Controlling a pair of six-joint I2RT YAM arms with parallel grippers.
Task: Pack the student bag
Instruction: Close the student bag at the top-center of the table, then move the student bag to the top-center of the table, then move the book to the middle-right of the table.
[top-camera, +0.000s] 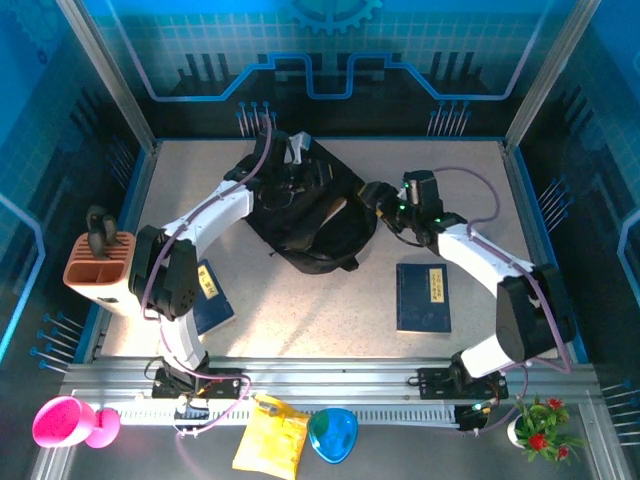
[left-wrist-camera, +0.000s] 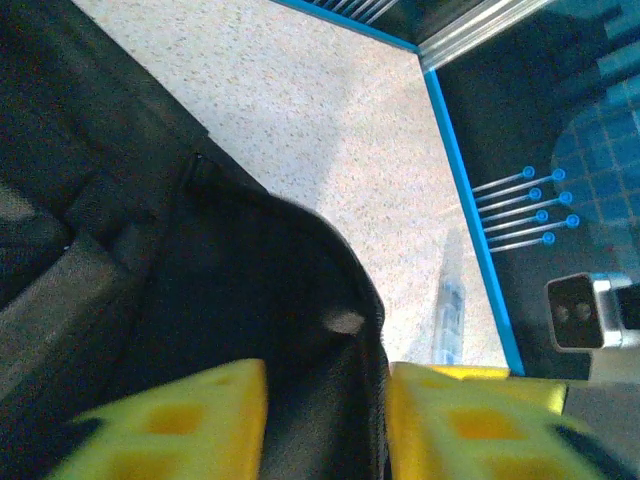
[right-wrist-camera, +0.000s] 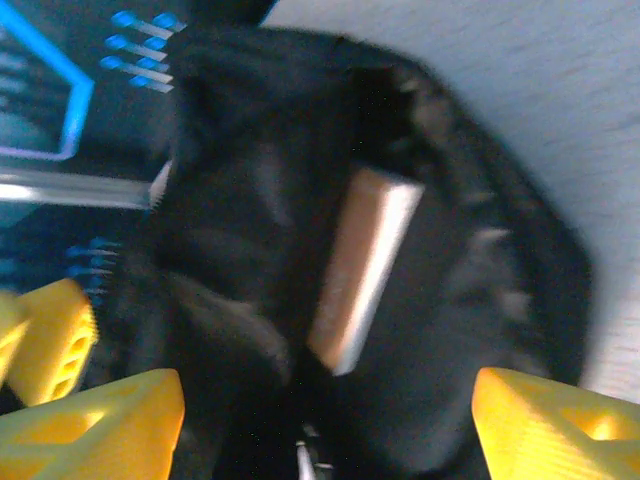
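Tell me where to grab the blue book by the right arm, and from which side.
Take the blue book by its far short edge, probably from above with the right gripper: it lies flat, apart from the bag, so only edges offer a pinch, and that one is nearest.

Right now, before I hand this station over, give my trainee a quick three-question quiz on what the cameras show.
1. Multiple choice: how many blue books lie on the table outside the student bag? A one, B two, C four.
2. True or false: the right claw is shut on a bag strap.
3. Fill in: in the right wrist view, a pale-edged slab, probably a book, sits ___ the bag.

Key
1. B: one to the right of the bag, one beside the left arm.
2. False: its fingers stand wide apart over the bag's opening.
3. inside
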